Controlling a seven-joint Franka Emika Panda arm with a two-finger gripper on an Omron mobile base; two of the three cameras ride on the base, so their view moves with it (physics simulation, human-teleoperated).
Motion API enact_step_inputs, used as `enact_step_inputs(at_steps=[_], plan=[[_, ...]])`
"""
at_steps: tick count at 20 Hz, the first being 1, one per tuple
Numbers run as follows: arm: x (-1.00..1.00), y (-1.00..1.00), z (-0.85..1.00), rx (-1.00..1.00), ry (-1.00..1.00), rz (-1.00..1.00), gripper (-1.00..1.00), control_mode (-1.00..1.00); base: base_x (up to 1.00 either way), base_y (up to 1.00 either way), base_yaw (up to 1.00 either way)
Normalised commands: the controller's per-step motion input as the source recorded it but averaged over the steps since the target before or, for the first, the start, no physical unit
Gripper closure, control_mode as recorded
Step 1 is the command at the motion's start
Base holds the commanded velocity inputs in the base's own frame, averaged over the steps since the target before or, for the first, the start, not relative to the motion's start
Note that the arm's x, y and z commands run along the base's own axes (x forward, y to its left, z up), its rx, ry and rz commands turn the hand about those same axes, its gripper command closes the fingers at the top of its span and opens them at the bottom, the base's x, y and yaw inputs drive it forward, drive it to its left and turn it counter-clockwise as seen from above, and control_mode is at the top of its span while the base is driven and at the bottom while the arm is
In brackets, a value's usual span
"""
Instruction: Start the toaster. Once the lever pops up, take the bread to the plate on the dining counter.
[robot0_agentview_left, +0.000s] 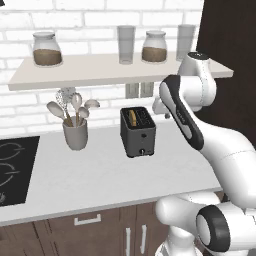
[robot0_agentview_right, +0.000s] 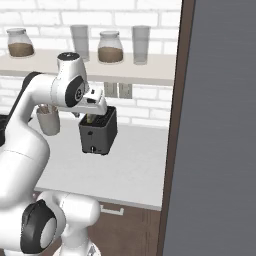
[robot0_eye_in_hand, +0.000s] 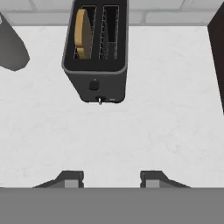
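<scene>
The toaster (robot0_agentview_left: 138, 132) stands on the counter (robot0_agentview_left: 100, 175) with the bread (robot0_eye_in_hand: 82, 33) upright in its left slot, a utensil cup (robot0_agentview_left: 75, 134) beside it. The gripper (robot0_eye_in_hand: 112, 180) hovers above, spread and empty.

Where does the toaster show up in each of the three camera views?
Left base view: toaster at centre, on the white worktop, right of the utensil cup.
Right base view: left of centre, just below the arm's hand.
Hand view: top centre, seen from above, bread in its left slot.
Shared landmark: the utensil cup beside it.
</scene>
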Motion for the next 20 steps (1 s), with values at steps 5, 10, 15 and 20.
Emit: enact_step_inputs(at_steps=[5,10,15,20], plan=[[-0.21,0.00,0.00,0.00,0.00,0.00,-1.00,-1.00,0.00,0.00,0.00],[-0.21,0.15,-0.22,0.00,-0.09,0.00,-1.00,-1.00,0.00,0.00,0.00],[0.09,0.21,-0.33,0.00,-0.11,0.00,-1.00,-1.00,0.00,0.00,0.00],[0.22,0.19,-0.31,0.00,-0.07,0.00,-1.00,-1.00,0.00,0.00,0.00]])
